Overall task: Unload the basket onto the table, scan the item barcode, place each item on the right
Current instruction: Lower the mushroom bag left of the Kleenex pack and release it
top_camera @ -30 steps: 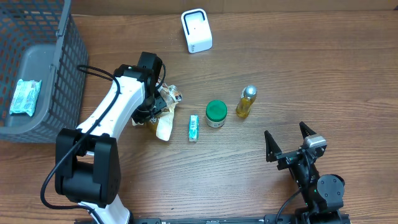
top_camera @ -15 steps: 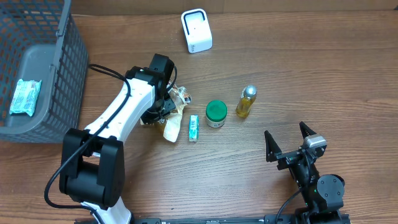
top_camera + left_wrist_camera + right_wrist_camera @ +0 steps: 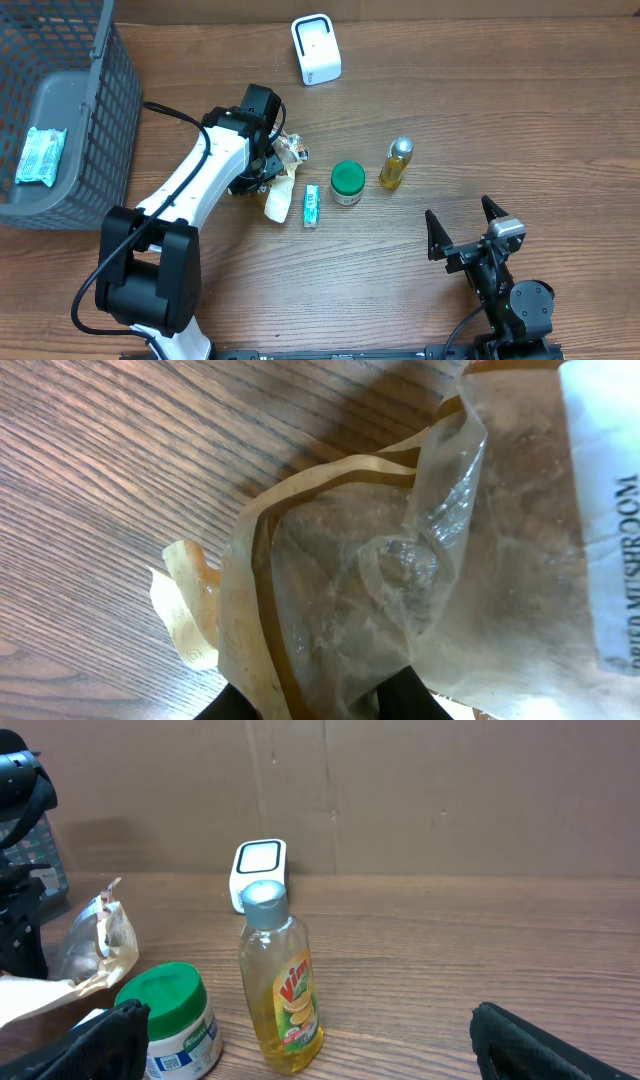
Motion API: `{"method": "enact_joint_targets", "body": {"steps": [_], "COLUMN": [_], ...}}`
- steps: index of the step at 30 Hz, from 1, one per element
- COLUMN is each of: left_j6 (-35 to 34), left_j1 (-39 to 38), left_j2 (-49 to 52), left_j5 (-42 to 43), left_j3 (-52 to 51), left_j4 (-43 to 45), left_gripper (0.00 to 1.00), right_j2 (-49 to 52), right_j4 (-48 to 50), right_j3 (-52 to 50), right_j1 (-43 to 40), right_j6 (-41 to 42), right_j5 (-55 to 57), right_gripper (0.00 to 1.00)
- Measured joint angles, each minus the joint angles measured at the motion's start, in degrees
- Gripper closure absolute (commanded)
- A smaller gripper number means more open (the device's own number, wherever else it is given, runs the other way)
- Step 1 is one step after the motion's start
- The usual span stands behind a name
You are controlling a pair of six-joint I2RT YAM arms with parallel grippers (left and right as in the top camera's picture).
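Since one second ago, the left gripper (image 3: 266,170) has shifted right, carrying the mushroom bag (image 3: 400,560) with it. Its fingers are clamped on the bag's edge. The bag sits just left of the small green packet (image 3: 311,205), well short of the white scanner (image 3: 316,49). The right gripper (image 3: 460,222) stands spread wide, empty.

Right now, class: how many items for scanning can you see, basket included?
5: a packet in the basket; a mushroom bag in the left tool; a small pack, green-lidded jar and yellow bottle beside it. The basket may hide more.
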Motion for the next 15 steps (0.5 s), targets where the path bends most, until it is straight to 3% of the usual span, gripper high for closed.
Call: {"method": "enact_joint_targets", "body": {"steps": [3,4,7,13,15], "left_j6": [0.0,0.0,-0.2,-0.1,0.4], "left_j1": [0.0,0.0,0.0,0.0,0.0], "left_j2": [0.0,0.0,0.0,0.1,0.2], "left_j5": [0.0,0.0,0.0,0.0,0.0], "left_j3": [0.0,0.0,0.0,0.0,0.0], "left_j4": [0.0,0.0,0.0,0.0,0.0], "left_gripper": [0.71,0.63,0.22,0.01,0.00], "right_j2": [0.0,0.0,0.0,0.0,0.0], "right_j4": [0.0,0.0,0.0,0.0,0.0], "right_j3": [0.0,0.0,0.0,0.0,0.0], "right_j1": [0.0,0.0,0.0,0.0,0.0], "right_j6": [0.0,0.0,0.0,0.0,0.0], "right_j5": [0.0,0.0,0.0,0.0,0.0], "right_gripper": [0.00,0.00,0.00,0.00,0.00]}}
